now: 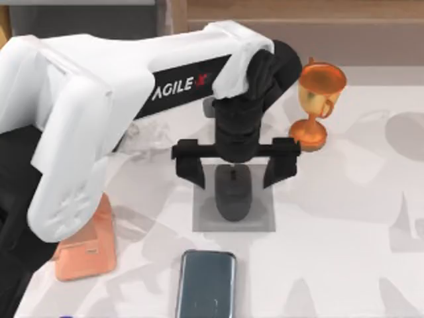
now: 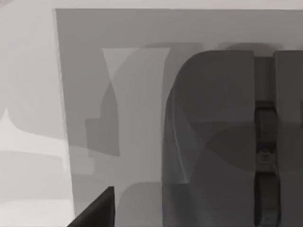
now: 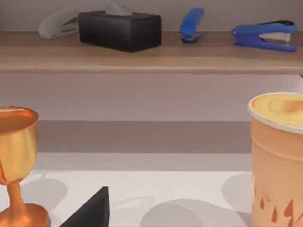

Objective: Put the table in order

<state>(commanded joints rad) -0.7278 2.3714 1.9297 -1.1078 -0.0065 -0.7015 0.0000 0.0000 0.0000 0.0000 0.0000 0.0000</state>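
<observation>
From above, our left arm reaches in from the left, and its left gripper (image 1: 236, 165) hangs right over a dark mouse (image 1: 234, 192). The fingers (image 1: 191, 165) are spread wide, one on each side of the mouse, and they hold nothing. The mouse lies on a small grey mat (image 1: 263, 220) in the middle of the white surface (image 1: 344, 218). This big pale surface is the table, and it spreads under everything. A gold trophy (image 1: 318, 103) stands upright near the back, just right of the gripper. A dark phone (image 1: 207, 283) lies flat at the front, near the mat. An orange-pink thing (image 1: 89, 255) sits at the front left, partly under our arm.

From our left wrist, we look down at the grey mat (image 2: 118, 94) with the mouse (image 2: 213, 132) on it. The white surface (image 2: 28, 118) shows beside the mat.

From our right wrist, we see the trophy (image 3: 16, 142) and an orange cup (image 3: 277, 161) standing well apart on the white surface (image 3: 142, 194). Behind them is a wooden shelf (image 3: 151, 56). On it sit a black tissue box (image 3: 119, 29), a blue stapler (image 3: 265, 34), a small blue thing (image 3: 191, 24) and a pale grey stapler (image 3: 59, 21). We cannot tell how the right fingers stand.
</observation>
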